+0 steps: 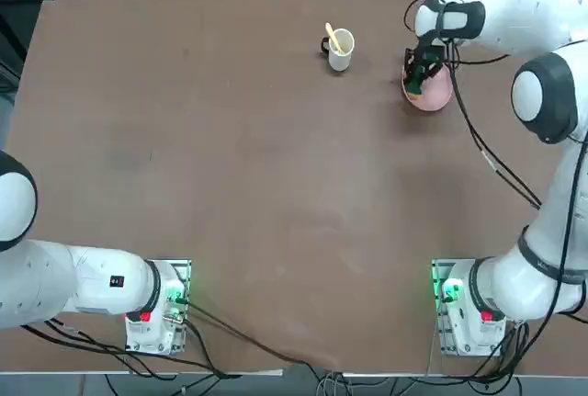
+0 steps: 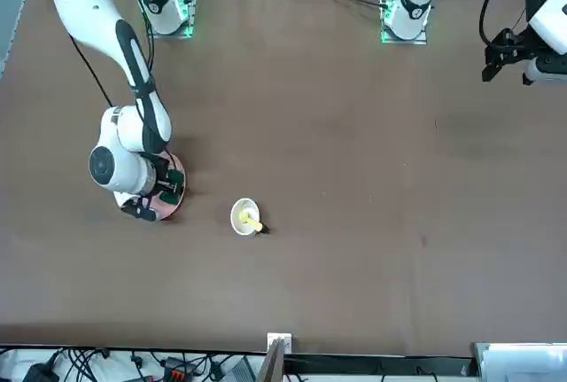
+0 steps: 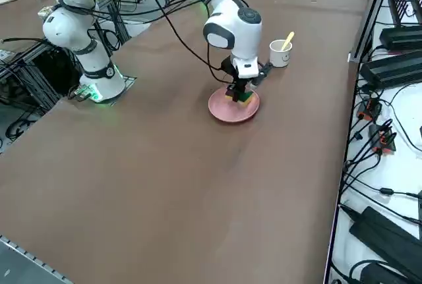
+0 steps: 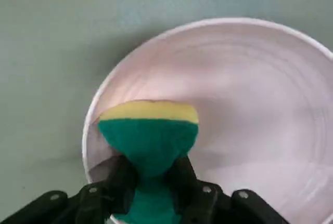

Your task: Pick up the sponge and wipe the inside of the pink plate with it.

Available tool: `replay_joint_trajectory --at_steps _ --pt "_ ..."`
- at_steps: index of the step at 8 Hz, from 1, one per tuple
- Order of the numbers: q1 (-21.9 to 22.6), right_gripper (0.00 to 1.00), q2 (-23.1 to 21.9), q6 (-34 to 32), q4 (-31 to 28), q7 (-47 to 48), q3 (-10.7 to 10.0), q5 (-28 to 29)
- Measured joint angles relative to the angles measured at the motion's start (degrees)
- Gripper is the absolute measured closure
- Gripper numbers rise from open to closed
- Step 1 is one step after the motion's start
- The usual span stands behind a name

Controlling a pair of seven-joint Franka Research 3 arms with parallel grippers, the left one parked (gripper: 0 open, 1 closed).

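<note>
Wrist view shows you the right gripper (image 4: 151, 182) clamped tight on the sponge (image 4: 148, 130), squeezing it, inside the plate (image 4: 250, 104). In the top view, the plate (image 1: 435, 93) sits at the mug's (image 1: 340, 51) four o'clock.

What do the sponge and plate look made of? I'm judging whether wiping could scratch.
Sponge: soft yellow foam under a fuzzy green scouring layer; it bulges where the right gripper pinches it. Plate: smooth pale pink with a faint sheen and rings, likely plastic or glazed ceramic; the look leaves it open.
</note>
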Motion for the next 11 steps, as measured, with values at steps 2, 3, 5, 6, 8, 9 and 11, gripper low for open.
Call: replay_joint_trajectory --at_steps 2,3,5,6,8,9,11 --pt "0.0 0.63 -1.1 -0.3 -2.1 -1.6 -0.8 0.0" --pt "-0.1 0.63 -1.8 -0.7 -3.2 -3.7 -1.9 0.0" --pt "-0.2 0.62 -2.6 -1.2 -4.7 -9.1 -5.3 0.0" --pt "-0.6 0.62 -2.6 -1.2 -4.9 -11.1 -6.9 0.0" --pt "-1.5 0.62 -2.4 0.2 -4.8 -12.2 -7.5 0.1" --pt "-1.3 0.62 -2.1 1.4 -4.4 -12.2 -7.4 0.1" --pt "-0.9 0.62 -0.4 3.0 -1.8 -11.4 -7.2 1.8"
